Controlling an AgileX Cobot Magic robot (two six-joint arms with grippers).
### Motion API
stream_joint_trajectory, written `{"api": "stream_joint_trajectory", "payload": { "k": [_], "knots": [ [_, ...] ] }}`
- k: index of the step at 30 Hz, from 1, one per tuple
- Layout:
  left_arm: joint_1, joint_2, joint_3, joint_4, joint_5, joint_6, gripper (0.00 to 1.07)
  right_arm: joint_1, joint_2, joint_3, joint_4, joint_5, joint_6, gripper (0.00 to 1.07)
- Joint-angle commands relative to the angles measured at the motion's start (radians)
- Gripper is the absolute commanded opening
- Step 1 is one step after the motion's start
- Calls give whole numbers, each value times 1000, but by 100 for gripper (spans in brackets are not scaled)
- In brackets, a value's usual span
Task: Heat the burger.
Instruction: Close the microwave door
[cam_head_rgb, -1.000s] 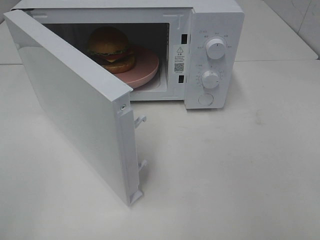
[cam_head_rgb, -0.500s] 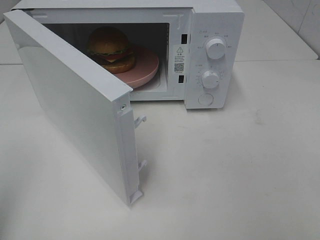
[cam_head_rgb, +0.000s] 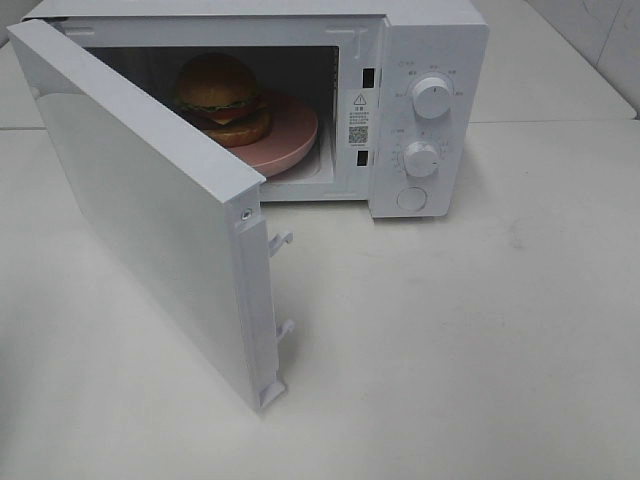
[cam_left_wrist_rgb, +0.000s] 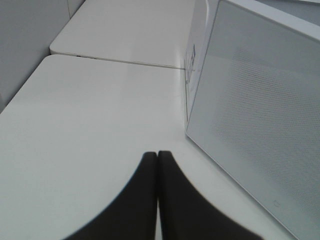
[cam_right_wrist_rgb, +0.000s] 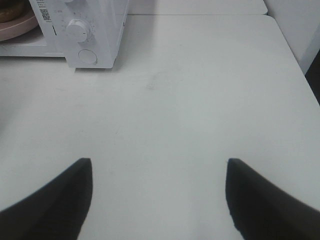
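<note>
White table (cam_head_rgb: 480, 330) bears a white microwave (cam_head_rgb: 430, 40) at its rear, door (cam_head_rgb: 150, 200) standing open

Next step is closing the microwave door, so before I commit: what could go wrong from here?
1. The left tool is shut, close to the smooth outer face of the door. A push there might slip off, or slide the whole microwave instead of latching it.
2. The burger looks stacked off-centre on the pink plate. A hard slam could tip it.
</note>
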Motion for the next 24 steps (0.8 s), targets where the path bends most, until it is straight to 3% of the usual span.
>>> {"api": "stream_joint_trajectory", "payload": {
  "k": [1, 12, 17, 20, 21, 22, 23, 24],
  "knots": [
    [5, 31, 21, -11, -90, 3, 0, -5, -26, 4, -1, -13, -11, 73],
    [3, 248, 24, -10, -320, -1, 0, -5, -26, 4, -1, -13, -11, 73],
    [3, 343, 24, 8, -414, -33, 0, -5, -26, 4, -1, -13, -11, 73],
    [3, 394, 24, 98, -475, -101, 0, -5, -26, 4, -1, -13, -11, 73],
    [3, 432, 24, 181, -512, -174, 0, -5, -26, 4, -1, -13, -11, 73],
    [3, 432, 24, 181, -512, -174, 0, -5, -26, 4, -1, -13, -11, 73],
    [3, 468, 24, 277, -551, -255, 0, -5, -26, 4, -1, -13, -11, 73],
    [3, 490, 24, 336, -578, -299, 0, -5, -26, 4, -1, -13, -11, 73]
  ]
}}
